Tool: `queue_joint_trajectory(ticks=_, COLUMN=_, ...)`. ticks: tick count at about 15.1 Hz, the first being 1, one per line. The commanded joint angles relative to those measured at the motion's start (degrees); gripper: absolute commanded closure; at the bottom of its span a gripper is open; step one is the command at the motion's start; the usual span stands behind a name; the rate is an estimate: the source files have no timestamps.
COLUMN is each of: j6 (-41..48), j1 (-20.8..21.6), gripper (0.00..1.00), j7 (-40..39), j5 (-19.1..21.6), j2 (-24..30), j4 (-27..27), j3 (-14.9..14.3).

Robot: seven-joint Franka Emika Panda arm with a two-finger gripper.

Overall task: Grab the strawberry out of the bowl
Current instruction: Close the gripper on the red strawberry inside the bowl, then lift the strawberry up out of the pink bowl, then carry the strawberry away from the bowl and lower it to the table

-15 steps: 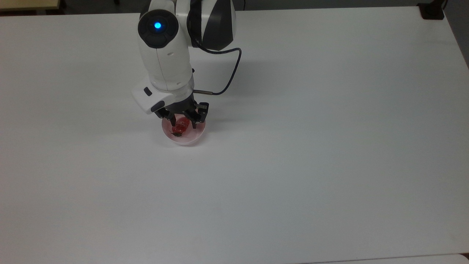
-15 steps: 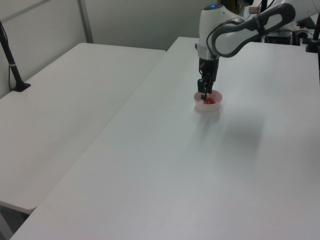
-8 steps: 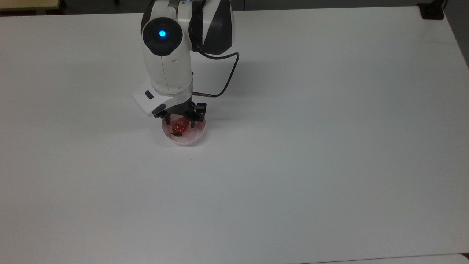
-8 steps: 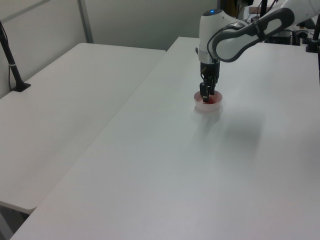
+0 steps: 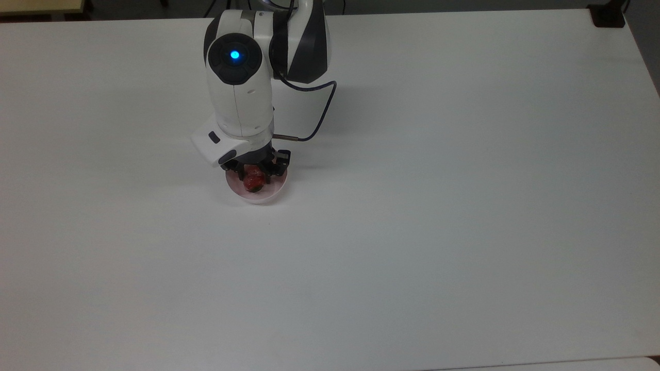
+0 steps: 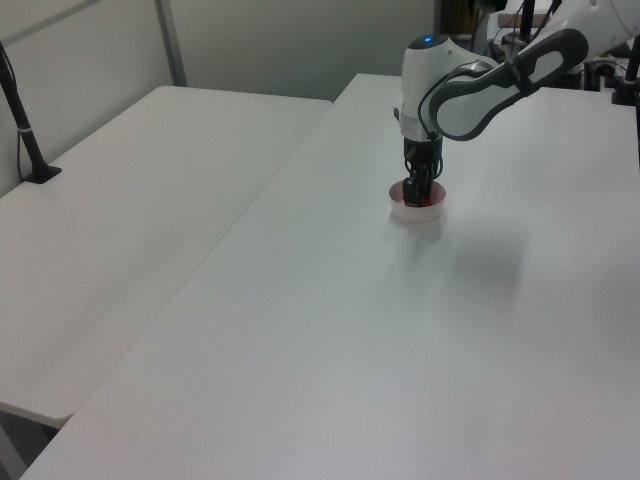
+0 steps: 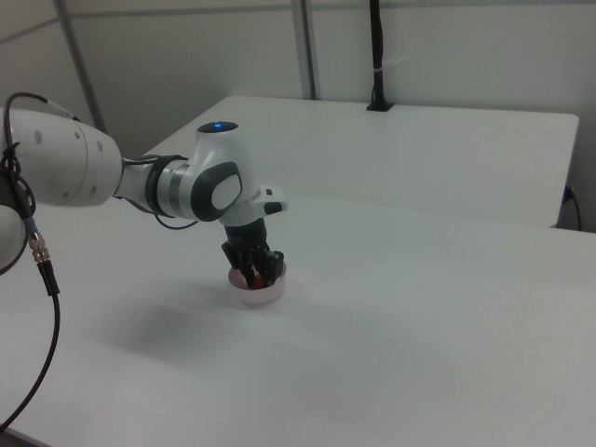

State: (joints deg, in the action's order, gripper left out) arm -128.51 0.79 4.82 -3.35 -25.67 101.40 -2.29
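Note:
A small pale pink bowl (image 5: 259, 198) stands on the white table (image 5: 438, 206), and a glossy red strawberry (image 5: 253, 181) lies inside it. My gripper (image 5: 254, 174) points straight down into the bowl, its black fingers open, one on each side of the strawberry. The wrist hides the bowl's far rim in the top view. The left view shows the gripper (image 6: 418, 190) dipped inside the bowl (image 6: 417, 212). In the right view the gripper (image 7: 253, 271) sits low in the bowl (image 7: 259, 294).
A black cable (image 5: 320, 114) loops off the wrist above the table. A second white table (image 6: 130, 220) adjoins at the left view's left, with a black post (image 6: 22, 120) on it. The same black post (image 7: 376, 56) stands on the far table in the right view.
The arm has come down, bringing the fingers from just above the bowl into it, around the strawberry. The bowl has stayed in place.

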Motion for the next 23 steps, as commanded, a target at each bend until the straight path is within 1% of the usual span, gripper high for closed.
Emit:
queue_joint_trajectory(ticks=1, j6=-1.0, j1=-0.1, gripper=0.68, j7=2.5, j5=-0.9, j2=1.5, j4=1.0, j3=0.3)
queue_joint_trajectory(ticks=6, j6=-0.5, j1=0.1, gripper=0.68, j7=2.6, j5=-0.5, j2=4.4, j4=0.7, j3=0.4)
queue_joint_trajectory(ticks=10, j6=2.9, j1=-0.3, gripper=0.68, j7=1.6, j5=-0.5, j2=7.2, j4=0.6, j3=0.4)
queue_joint_trajectory(ticks=12, j6=4.9, j1=-1.4, gripper=0.68, j7=-1.5, j5=-0.5, j2=8.9, j4=0.4, j3=0.3)
queue_joint_trajectory(ticks=14, j6=6.9, j1=-3.1, gripper=0.68, j7=-5.6, j5=-0.9, j2=9.1, j4=-0.9, j3=-0.1)
queue_joint_trajectory(ticks=16, j6=8.1, j1=-5.5, gripper=0.68, j7=-10.3, j5=-1.3, j2=9.1, j4=-0.8, j3=-0.4)
queue_joint_trajectory(ticks=18, j6=7.1, j1=-8.5, gripper=0.68, j7=-16.0, j5=-1.3, j2=7.8, j4=-1.8, j3=-1.0)
queue_joint_trajectory(ticks=19, j6=6.3, j1=-9.9, gripper=0.68, j7=-17.8, j5=-1.3, j2=5.8, j4=-4.6, j3=-1.5)
queue_joint_trajectory(ticks=21, j6=4.6, j1=-12.6, gripper=0.67, j7=-19.2, j5=-1.3, j2=2.0, j4=-8.6, j3=-1.6)
queue_joint_trajectory(ticks=23, j6=2.2, j1=-14.1, gripper=0.67, j7=-19.6, j5=-1.5, j2=-0.8, j4=-11.9, j3=-1.7)
